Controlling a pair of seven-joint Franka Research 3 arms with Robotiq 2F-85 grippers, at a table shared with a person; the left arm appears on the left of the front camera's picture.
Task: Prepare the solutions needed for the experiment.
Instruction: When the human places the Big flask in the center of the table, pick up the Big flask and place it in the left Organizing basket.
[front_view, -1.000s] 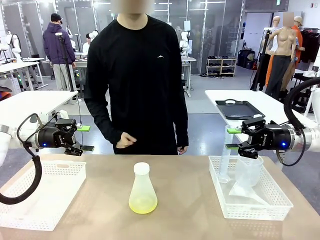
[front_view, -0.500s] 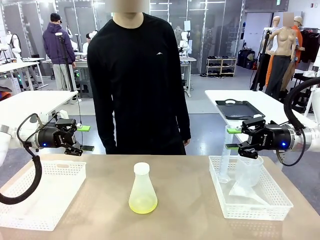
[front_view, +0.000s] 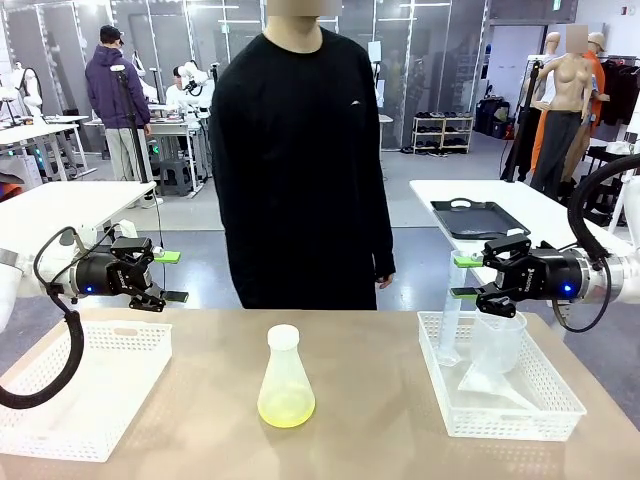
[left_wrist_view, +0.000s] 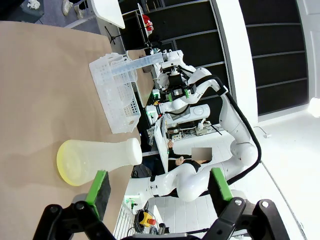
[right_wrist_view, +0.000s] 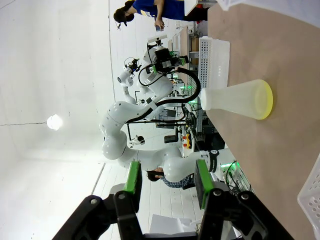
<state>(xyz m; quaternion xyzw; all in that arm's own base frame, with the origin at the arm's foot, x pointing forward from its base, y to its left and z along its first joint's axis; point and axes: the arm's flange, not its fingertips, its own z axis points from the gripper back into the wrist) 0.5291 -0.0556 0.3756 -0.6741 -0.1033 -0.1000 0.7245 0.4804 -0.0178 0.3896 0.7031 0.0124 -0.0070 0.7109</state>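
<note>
A clear conical flask (front_view: 285, 375) with a white rim stands upright in the middle of the tan table. The solutions (front_view: 285, 408) are a shallow pale yellow-green layer at its bottom. At the table's left edge my left gripper (front_view: 172, 277) hovers open above the far rim of a white basket, holding nothing. My right gripper (front_view: 462, 277) hangs open over the right basket, also holding nothing. In the left wrist view the flask (left_wrist_view: 97, 159) shows sideways beyond my open left gripper (left_wrist_view: 159, 187). The right wrist view shows the flask (right_wrist_view: 237, 98) far beyond my open right gripper (right_wrist_view: 167, 179).
A white mesh basket (front_view: 515, 420) at right holds a tall clear cylinder (front_view: 450, 320), a beaker (front_view: 503, 340) and a funnel (front_view: 490, 385). Another white basket (front_view: 90, 390) sits at left. A person in black (front_view: 300, 160) stands at the far edge, arms down.
The person has lowered the hand from waist height and shifted to the right. Both arms and the flask have stayed still.
</note>
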